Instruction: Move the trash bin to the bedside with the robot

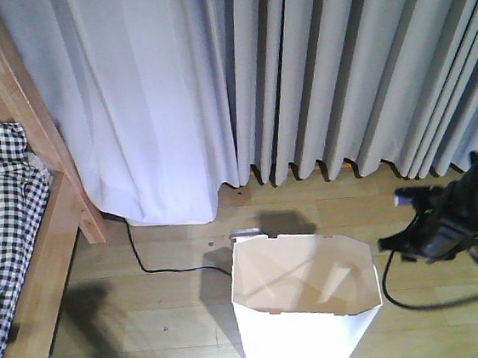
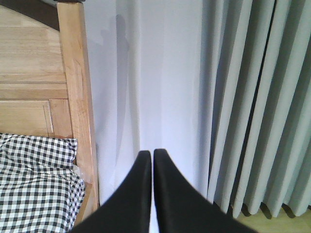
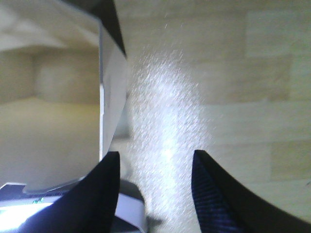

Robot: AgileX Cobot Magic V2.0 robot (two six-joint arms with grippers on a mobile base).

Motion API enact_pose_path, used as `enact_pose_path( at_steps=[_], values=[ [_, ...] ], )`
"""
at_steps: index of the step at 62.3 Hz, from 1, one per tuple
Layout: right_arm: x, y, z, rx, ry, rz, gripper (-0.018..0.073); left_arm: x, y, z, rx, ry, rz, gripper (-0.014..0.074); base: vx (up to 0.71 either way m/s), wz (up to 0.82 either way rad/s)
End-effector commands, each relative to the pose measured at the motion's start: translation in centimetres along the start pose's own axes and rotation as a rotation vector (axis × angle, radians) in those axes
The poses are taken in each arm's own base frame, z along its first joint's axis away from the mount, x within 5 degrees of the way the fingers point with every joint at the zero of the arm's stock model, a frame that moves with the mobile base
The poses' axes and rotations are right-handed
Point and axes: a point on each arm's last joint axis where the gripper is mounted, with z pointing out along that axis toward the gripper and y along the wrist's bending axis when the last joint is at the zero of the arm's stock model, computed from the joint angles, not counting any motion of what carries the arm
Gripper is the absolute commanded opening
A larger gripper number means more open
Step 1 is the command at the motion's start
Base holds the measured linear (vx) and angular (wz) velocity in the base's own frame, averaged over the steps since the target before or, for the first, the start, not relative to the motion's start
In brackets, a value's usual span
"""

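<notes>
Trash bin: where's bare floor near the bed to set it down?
Bare wood floor lies between the bed frame and the trash bin, crossed only by a black cable near the curtain. Right of the bin is crowded by the right gripper.

Right arm point(image 1: 461, 215): thin, black, boxy segments, with a small pale patch near its forward end, seen from the front-facing camera.
Cable point(image 1: 423, 301): black, looping from under the arm.
Left gripper point(image 2: 153, 160): two matte black fingers point(image 2: 138, 194), broad at the base, tapering to blunt points.
Right gripper point(image 3: 155, 162): two black fingers point(image 3: 214, 194), curved edges; the right-hand one shows a fine woven texture.
</notes>
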Motion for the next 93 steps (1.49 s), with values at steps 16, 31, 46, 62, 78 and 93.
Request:
enact_pose_path(
  at_steps=[16, 31, 46, 62, 78, 93],
  values=[
    [-1.0, -0.6, -17.0, 0.039, -0.388, -0.122, 0.0323, 0.2, 0.0, 0.1, 0.009, -0.060, -0.013, -0.0006, 0.00, 0.00],
    [0.3, -0.5, -29.8, 0.016, -0.756, -0.125, 0.0323, 0.2, 0.0, 0.1, 0.009, -0.060, -0.013, -0.0006, 0.00, 0.00],
    [5.0, -0.1, -39.1, -0.008, -1.051, -0.160, 0.0323, 0.2, 0.0, 0.1, 0.009, -0.060, -0.013, -0.0006, 0.00, 0.00],
    [12.7, 0.7, -45.5, -0.044, -1.335, -0.223, 0.0323, 0.2, 0.0, 0.1, 0.009, -0.060, -0.013, -0.0006, 0.00, 0.00],
    [18.9, 1.0, -42.6, -0.108, -1.472, -0.209, 0.0319, 0.2, 0.0, 0.1, 0.009, -0.060, -0.013, -0.0006, 0.00, 0.00],
    [20.5, 0.5, -38.4, -0.115, -1.535, -0.096, 0.0278, 0.2, 0.0, 0.1, 0.009, -0.060, -0.013, -0.0006, 0.00, 0.00]
  ],
)
